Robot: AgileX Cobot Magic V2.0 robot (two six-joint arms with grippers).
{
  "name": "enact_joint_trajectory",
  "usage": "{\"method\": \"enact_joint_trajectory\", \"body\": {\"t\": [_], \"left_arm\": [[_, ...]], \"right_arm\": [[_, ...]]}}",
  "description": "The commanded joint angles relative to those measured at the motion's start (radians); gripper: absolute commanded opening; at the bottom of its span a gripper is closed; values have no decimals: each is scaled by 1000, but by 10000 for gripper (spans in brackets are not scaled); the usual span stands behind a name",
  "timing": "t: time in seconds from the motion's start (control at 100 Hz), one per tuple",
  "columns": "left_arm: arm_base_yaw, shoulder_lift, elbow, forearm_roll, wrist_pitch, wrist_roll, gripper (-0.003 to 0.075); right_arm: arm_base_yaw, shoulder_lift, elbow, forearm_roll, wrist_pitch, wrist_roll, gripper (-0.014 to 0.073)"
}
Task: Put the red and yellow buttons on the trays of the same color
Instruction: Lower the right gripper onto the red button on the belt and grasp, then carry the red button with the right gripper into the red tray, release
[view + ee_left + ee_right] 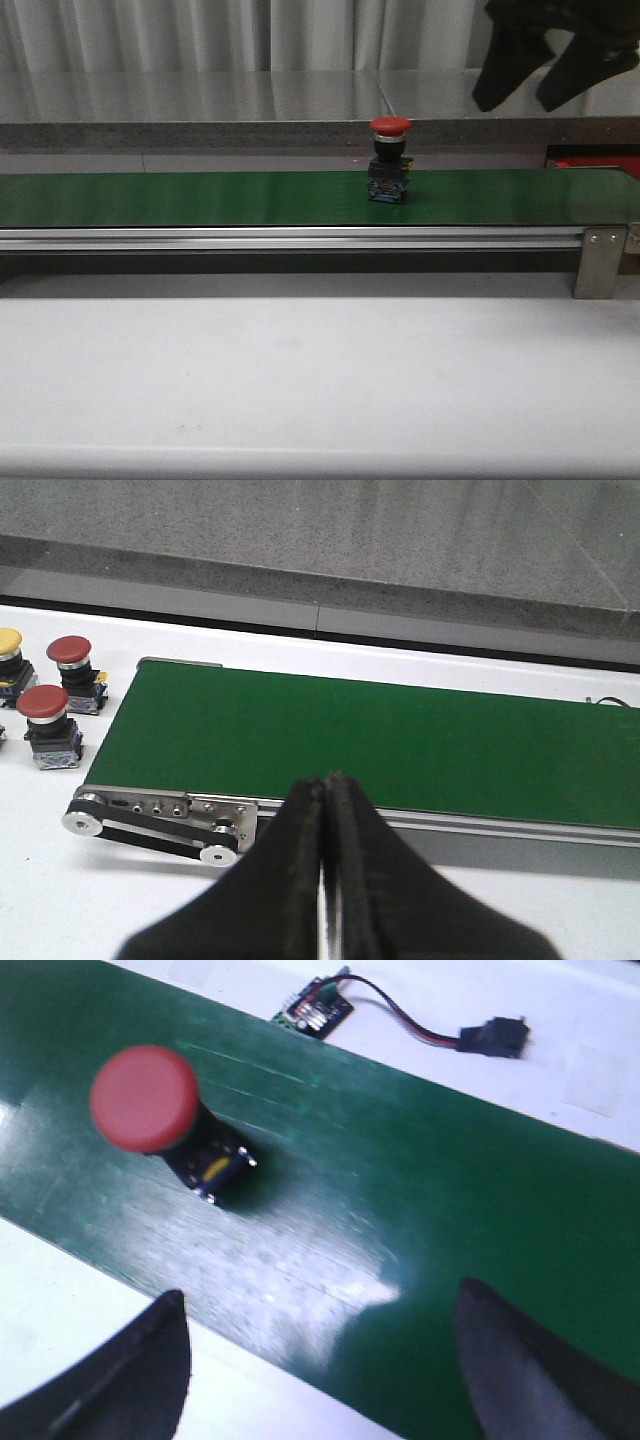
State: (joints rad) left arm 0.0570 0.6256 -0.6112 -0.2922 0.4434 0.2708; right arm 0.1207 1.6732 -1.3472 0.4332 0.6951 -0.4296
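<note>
Your target is the red button (390,158), a mushroom-capped switch standing upright on its dark square base, near the middle of the front view on the green belt (200,198). In the right wrist view it sits in the upper left of the frame (145,1098), cap toward the camera and base tilted away beneath it.

The right gripper (555,60) hangs in the upper right of the front view, above and well to the right of the button, its fingers (130,1375) spread wide and holding nothing. Before you descend, bring it across so the button lies midway between the jaws rather than off toward one finger. Aim to close on the black body below the cap: the cap is wider and rounded, and would likely slip. If the belt is running, lead the button slightly.

The red tray (597,163) shows only as a sliver at the right edge of the front view, behind the belt, so the carry should be short once you have a firm hold.

The left gripper (322,870) is at the bottom centre of its own view, pads pressed together with nothing between them. Leave it parked. In the upper left of that frame two more red buttons (45,702) and a yellow button (8,642) wait on the white table (60,900) beside the belt's end.
</note>
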Motion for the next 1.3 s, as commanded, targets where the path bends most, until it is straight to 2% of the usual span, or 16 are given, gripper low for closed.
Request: {"method": "enact_joint_trajectory", "body": {"t": [0.0,0.2,0.56,0.65,0.8,0.88,1.05,1.29], "left_arm": [[-7,1,-25,-14,-76,-1,-19],[-7,1,-25,-14,-76,-1,-19],[-7,1,-25,-14,-76,-1,-19],[-7,1,-25,-14,-76,-1,-19],[-7,1,-25,-14,-76,-1,-19],[-7,1,-25,-14,-76,-1,-19],[-7,1,-25,-14,-76,-1,-19],[-7,1,-25,-14,-76,-1,-19]], "right_arm": [[29,20,-80,9,-20,-12,552],[72,125,-176,2,5,-12,552],[77,238,-285,0,-14,-12,533],[77,241,-292,-5,-10,-12,430],[75,236,-292,-41,21,-8,154],[63,225,-292,-64,51,-4,94],[-25,167,-304,-78,85,3,93],[-287,136,-440,-78,186,50,93]]}}
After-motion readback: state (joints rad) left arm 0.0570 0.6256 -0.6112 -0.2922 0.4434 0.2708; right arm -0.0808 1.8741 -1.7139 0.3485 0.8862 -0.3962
